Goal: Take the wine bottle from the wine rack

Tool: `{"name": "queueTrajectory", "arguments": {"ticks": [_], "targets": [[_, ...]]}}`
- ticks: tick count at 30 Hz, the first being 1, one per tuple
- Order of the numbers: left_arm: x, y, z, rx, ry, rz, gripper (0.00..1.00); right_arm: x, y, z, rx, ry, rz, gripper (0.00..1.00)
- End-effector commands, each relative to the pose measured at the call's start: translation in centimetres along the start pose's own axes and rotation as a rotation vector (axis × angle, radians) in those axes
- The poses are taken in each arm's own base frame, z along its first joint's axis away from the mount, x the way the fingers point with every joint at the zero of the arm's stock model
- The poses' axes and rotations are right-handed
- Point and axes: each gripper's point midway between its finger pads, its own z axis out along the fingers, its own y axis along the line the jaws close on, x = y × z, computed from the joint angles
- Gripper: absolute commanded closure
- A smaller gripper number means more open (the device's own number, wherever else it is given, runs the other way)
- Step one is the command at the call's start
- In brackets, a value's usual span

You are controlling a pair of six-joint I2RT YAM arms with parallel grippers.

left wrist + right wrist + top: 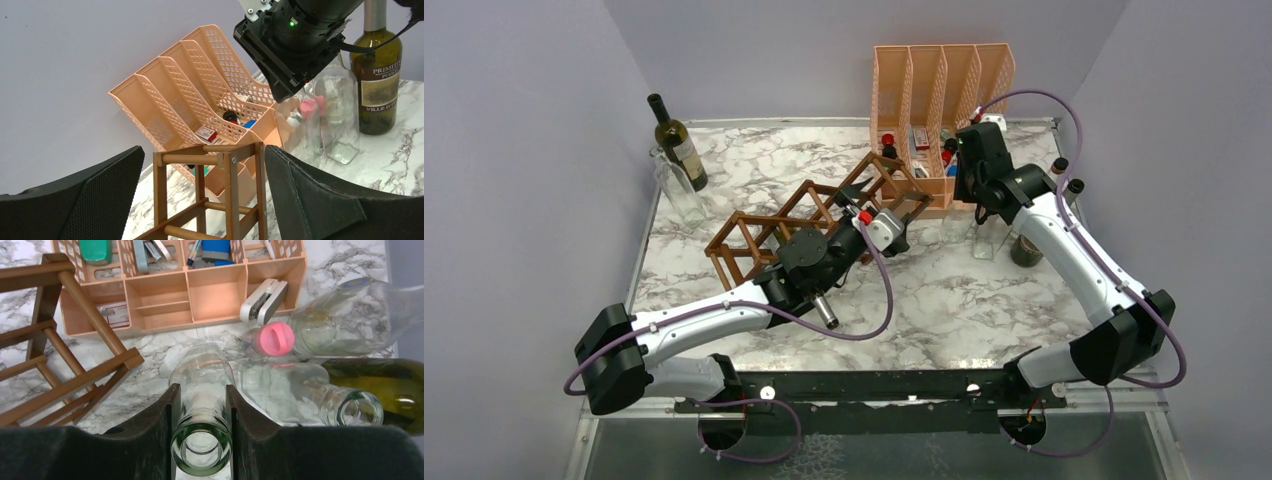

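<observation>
The brown wooden wine rack [809, 215] lies across the middle of the table, and a bottle lies in one of its cells. My left gripper [904, 232] is open and straddles the rack's right end [225, 190]. Its right finger [320, 200] is against the wood and its left finger [85, 200] is apart from it. My right gripper [202, 395] is shut on the neck of a clear glass wine bottle [201, 440]. The bottle [986, 238] stands upright on the table right of the rack, under the right gripper [982, 200].
A peach mesh file organiser [939, 100] with small items stands behind the rack. A clear bottle with a pink cap [272, 337], another clear bottle [350, 412] and a dark green bottle [395, 390] stand close to the held one. A dark bottle [679, 145] and a clear bottle [679, 190] stand at the back left.
</observation>
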Motion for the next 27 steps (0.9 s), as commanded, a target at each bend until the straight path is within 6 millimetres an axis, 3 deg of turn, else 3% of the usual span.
{"name": "queueTrajectory", "arguments": {"ticks": [1, 14, 23, 27], "targets": [[-1.2, 1.4, -0.4, -0.041, -0.040, -0.010, 0.05, -3.6, 0.8, 0.4, -0.032, -0.090, 0.044, 0.99], [-1.2, 1.8, -0.4, -0.047, -0.043, -0.018, 0.05, -3.1, 1.2, 3.2, -0.047, -0.053, 0.046, 0.93], [-1.2, 2.0, -0.4, -0.050, -0.044, -0.018, 0.05, -2.6, 1.4, 2.8, -0.081, -0.031, 0.034, 0.71], [-1.2, 2.0, -0.4, -0.049, -0.044, -0.021, 0.05, -2.8, 1.4, 2.3, -0.096, -0.043, 0.022, 0.52]]}}
